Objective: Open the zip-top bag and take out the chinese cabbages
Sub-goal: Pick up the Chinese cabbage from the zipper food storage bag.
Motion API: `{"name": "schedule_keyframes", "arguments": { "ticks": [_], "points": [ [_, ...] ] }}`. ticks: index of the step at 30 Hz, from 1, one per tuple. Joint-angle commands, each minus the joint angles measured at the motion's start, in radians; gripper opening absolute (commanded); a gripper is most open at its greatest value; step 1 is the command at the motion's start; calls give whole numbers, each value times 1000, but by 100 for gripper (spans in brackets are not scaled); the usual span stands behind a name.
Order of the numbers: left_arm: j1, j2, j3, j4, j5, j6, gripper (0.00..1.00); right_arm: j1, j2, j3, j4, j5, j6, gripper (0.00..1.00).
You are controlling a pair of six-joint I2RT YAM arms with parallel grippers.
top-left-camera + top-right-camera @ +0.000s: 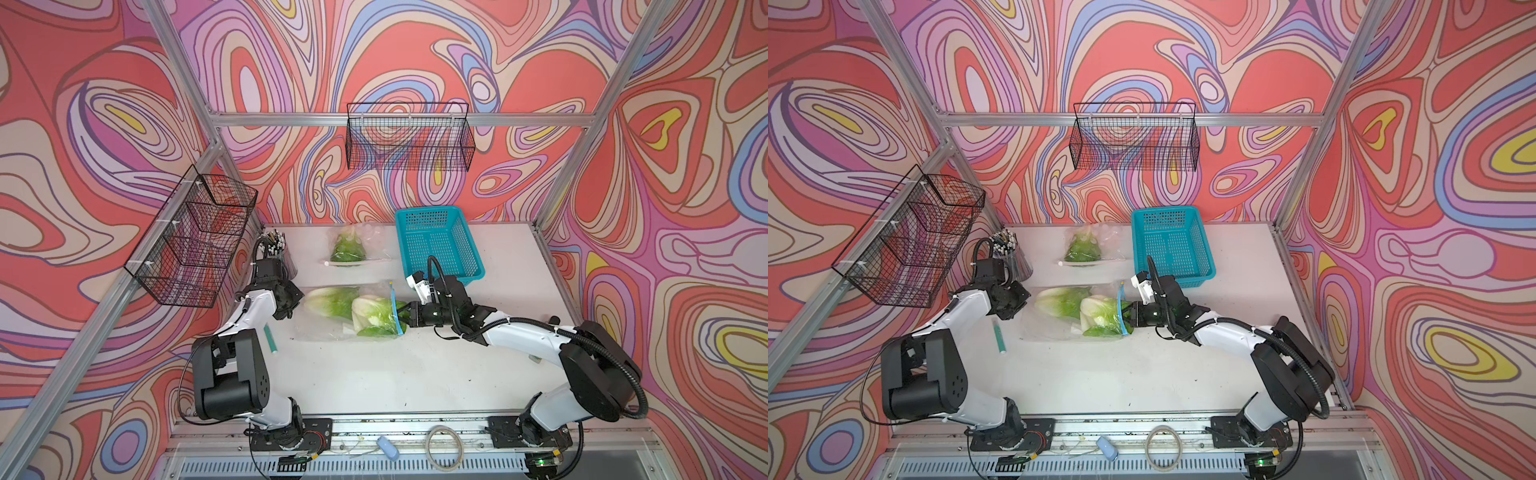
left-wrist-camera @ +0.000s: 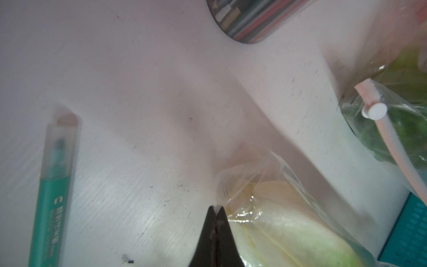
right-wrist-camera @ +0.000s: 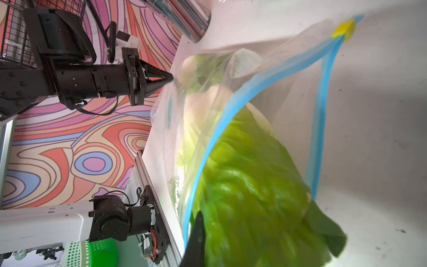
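Touching right pincer (image 1: pixel 404 314): chinese cabbages (image 1: pixel 370 309) in zip-top bag (image 1: pixel 316 330).

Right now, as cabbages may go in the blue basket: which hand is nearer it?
Right. The right hand is at the mouth of the bag, in front of the basket; the left hand pinches the bag's opposite end.

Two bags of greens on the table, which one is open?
The blue-zipped bag nearer the arms: its mouth gapes, with a cabbage poking out. The far bag by the teal basket looks zipped shut.
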Motion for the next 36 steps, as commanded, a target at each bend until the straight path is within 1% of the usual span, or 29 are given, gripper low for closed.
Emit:
{"name": "schedule_keyframes", "arguments": {
  "ticks": [1,6,13,20,36],
  "points": [
    [15,5,26,1,-51,15,0,-16,-58,-16,-25,42,-35,0],
    [22,9,26,1,-56,16,0,-23,-92,-18,-62,72,-53,0],
    [25,15,31,5,-60,18,0,-23,-122,-18,-98,77,-70,0],
    [29,21,32,2,-66,22,0,-25,-193,-14,-172,155,-96,0],
    [35,20,25,8,-63,20,0,-25,-386,-28,-219,273,-132,0]
  ]
}}
